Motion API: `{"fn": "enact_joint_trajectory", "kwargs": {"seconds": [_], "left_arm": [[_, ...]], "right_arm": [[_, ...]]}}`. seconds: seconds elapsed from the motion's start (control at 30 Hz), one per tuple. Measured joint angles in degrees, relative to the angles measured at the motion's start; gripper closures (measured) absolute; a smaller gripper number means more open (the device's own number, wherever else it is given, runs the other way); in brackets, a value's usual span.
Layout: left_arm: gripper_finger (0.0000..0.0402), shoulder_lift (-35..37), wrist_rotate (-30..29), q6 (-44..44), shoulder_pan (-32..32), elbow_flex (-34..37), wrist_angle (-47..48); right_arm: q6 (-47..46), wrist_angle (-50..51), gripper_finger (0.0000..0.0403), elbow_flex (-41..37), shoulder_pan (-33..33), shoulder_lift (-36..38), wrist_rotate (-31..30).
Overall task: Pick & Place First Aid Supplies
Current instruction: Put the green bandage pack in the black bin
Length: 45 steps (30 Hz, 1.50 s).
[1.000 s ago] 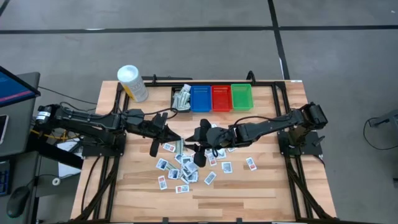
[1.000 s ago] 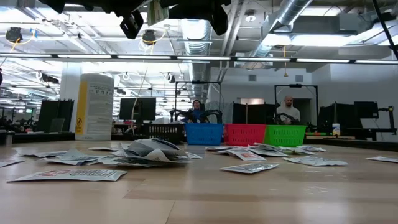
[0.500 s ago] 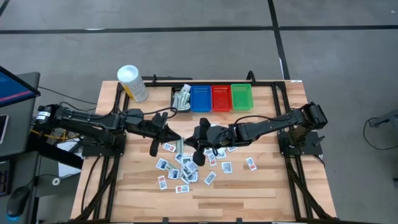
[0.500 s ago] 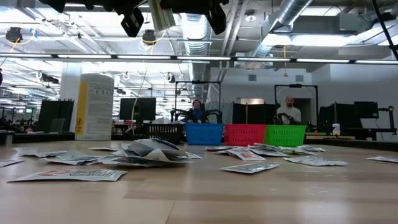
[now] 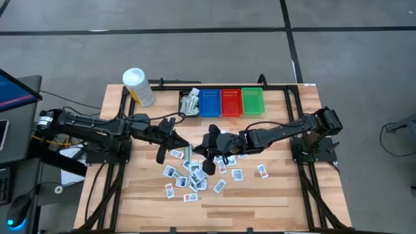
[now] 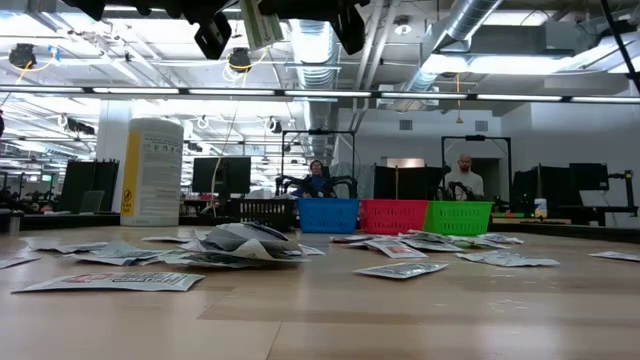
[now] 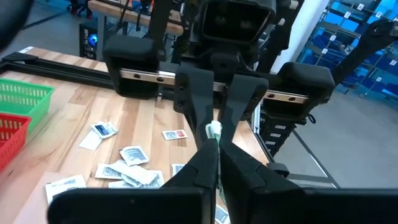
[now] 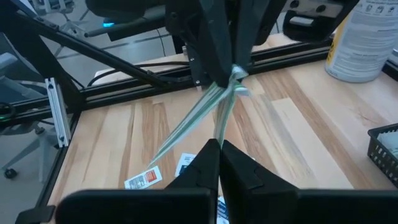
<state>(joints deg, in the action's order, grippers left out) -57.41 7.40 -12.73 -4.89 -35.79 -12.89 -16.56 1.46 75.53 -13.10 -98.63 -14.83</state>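
Both hands meet above the worktop (image 5: 273,195): left hand (image 5: 184,145) and right hand (image 5: 197,151) each clamped on one pale green packet (image 8: 214,107). A few sit in the black bin (image 5: 189,103); dozens of packets (image 5: 188,177) remain.

Robotics lab in open industrial hall: exposed ceiling ducts (image 6: 480,25), strip lights, grey concrete floor (image 5: 195,39). Wooden worktop (image 5: 273,195) on black frame, more arm rigs behind, two people (image 6: 462,175) seated, monitors (image 6: 222,172), blue storage racks (image 7: 354,50).
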Motion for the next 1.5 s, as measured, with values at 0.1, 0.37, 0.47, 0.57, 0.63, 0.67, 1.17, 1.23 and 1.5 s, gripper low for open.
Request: {"fn": "enact_joint_trajectory", "kwargs": {"seconds": [0.1, 0.37, 0.47, 0.57, 0.63, 0.67, 1.17, 1.23, 1.5], "left_arm": [[0.0385, 0.0, 0.0, 0.0, 0.0, 0.0, 0.0], [0.0385, 0.0, 0.0, 0.4, 0.0, 0.0, 0.0], [0.0385, 0.0, 0.0, 0.4, 0.0, 0.0, 0.0], [0.0385, 0.0, -0.1, 0.4, 0.0, 0.0, 0.0], [0.0385, 0.0, -0.1, 0.4, 0.0, 0.0, 0.0], [0.0385, 0.0, -0.1, 0.4, 0.0, 0.0, 0.0], [0.0385, 0.0, -9.9, 4.1, 0.1, 0.0, 0.9], [0.0385, 0.0, -10.6, 5.1, 0.8, 0.0, 1.4], [0.0385, 0.0, -10.9, 5.4, 5.6, 0.0, 4.9]], "right_arm": [[-0.1, 0.0, 0.0402, 0.0, 0.0, 0.0, 0.3], [-3.1, 4.9, 0.0403, 0.0, 0.0, 0.0, 0.5], [-4.5, 7.4, 0.0403, 0.0, 0.0, 0.0, 1.7], [-6.7, 10.4, 0.0403, 0.0, 0.0, 0.0, 4.6], [-8.9, 13.2, 0.0403, 0.0, 0.1, 0.0, 6.7], [-10.1, 14.6, 0.0403, 0.0, 0.2, 0.0, 7.8], [-15.0, 22.0, 0.0403, 0.0, 0.5, 0.0, 8.9], [-15.0, 22.1, 0.0403, 0.0, 0.5, 0.0, 8.9], [-15.1, 23.1, 0.0403, -3.3, 1.9, -0.1, 9.0]]}}
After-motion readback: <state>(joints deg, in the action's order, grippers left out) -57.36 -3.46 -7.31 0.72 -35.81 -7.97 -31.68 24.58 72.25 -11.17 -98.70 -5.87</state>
